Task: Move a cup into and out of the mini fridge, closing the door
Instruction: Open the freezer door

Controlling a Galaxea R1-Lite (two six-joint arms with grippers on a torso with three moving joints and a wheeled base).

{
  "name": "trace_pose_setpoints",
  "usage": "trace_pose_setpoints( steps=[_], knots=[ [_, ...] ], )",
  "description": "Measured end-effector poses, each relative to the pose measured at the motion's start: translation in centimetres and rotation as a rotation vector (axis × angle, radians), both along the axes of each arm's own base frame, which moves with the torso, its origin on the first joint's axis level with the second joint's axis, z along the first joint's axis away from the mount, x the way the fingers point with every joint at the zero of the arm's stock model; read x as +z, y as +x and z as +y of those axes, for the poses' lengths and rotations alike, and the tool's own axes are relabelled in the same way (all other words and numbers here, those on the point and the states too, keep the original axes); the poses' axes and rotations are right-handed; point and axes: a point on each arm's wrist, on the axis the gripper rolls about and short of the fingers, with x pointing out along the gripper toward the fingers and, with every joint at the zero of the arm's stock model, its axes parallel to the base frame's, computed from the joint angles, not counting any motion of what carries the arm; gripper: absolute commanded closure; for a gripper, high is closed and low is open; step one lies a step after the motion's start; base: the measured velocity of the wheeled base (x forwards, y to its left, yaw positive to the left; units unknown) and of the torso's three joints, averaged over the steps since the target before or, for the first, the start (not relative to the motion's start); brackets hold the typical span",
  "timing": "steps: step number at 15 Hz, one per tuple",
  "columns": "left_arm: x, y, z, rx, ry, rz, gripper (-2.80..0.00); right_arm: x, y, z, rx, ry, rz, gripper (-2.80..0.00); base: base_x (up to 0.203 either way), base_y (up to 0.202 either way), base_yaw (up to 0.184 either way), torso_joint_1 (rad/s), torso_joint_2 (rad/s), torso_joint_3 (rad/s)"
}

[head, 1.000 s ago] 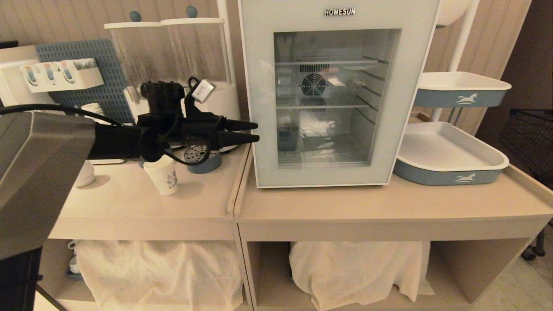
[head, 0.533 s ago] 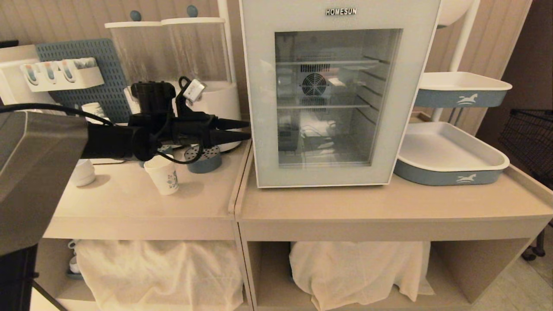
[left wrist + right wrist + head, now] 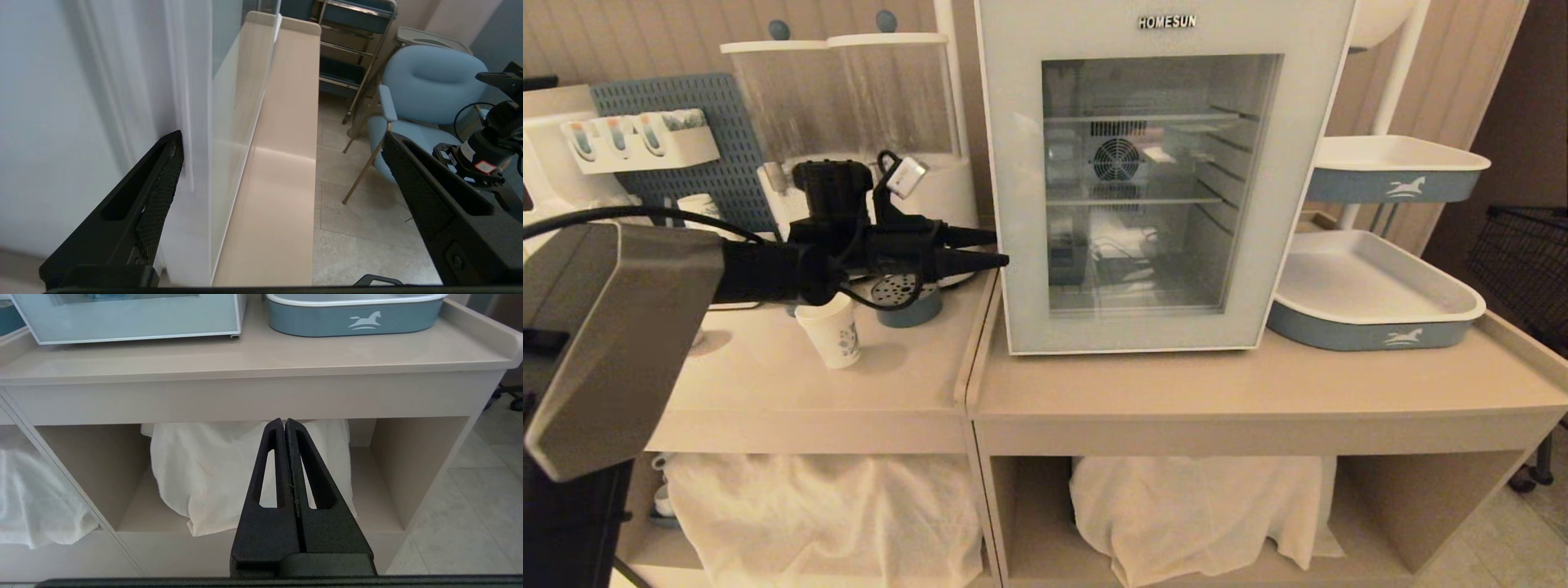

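The white mini fridge [image 3: 1013,122] stands on the counter, and its glass door [image 3: 1160,184] is shut. My left gripper [image 3: 1001,249] is level and open at the door's left edge. In the left wrist view the left gripper [image 3: 281,136] straddles that edge, the door [image 3: 233,90] showing edge-on. One finger [image 3: 163,183] lies against the fridge's side wall [image 3: 81,122], the other finger [image 3: 408,188] hangs out in front. Nothing is gripped. The white paper cup [image 3: 833,331] with small blue print stands on the left counter under my left arm. My right gripper [image 3: 284,421] is shut and parked low before the counter's lower shelf.
Two blue-and-white trays [image 3: 1372,314] [image 3: 1396,171] sit right of the fridge. Clear dispenser jars [image 3: 849,90], a blue pegboard [image 3: 711,147] and a round blue perforated stand [image 3: 903,298] fill the back left. White cloths [image 3: 1192,514] lie below. A blue chair [image 3: 429,85] stands on the floor.
My left gripper drew back a little from the fridge's edge, then came forward again to nearly the same place. The door has stayed shut and the cup has not moved.
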Motion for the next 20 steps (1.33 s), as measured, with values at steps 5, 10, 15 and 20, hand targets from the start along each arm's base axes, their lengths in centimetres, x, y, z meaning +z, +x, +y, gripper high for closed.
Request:
trace_pose_setpoints(
  steps=[5,10,15,20],
  knots=[
    [-0.8,0.5,-0.7,-0.027,-0.001,0.013,-2.80,0.0,0.0,0.0,-0.001,0.001,0.000,0.00,0.000,0.000,0.000,0.000,0.00,0.000],
    [-1.1,0.4,-0.8,-0.099,-0.006,0.030,-2.80,0.0,0.0,0.0,0.000,0.000,0.000,0.00,0.000,0.000,0.000,0.000,0.00,0.000],
    [-1.0,-0.1,-0.4,-0.154,-0.012,0.048,-2.80,0.0,0.0,0.0,-0.001,-0.001,0.000,0.00,0.000,0.000,0.000,0.000,0.00,0.000],
    [-1.3,-0.5,-0.4,-0.165,-0.011,0.061,-2.80,0.0,0.0,0.0,0.000,-0.001,0.001,0.00,0.000,0.000,0.000,0.000,0.00,0.000]
  ],
)
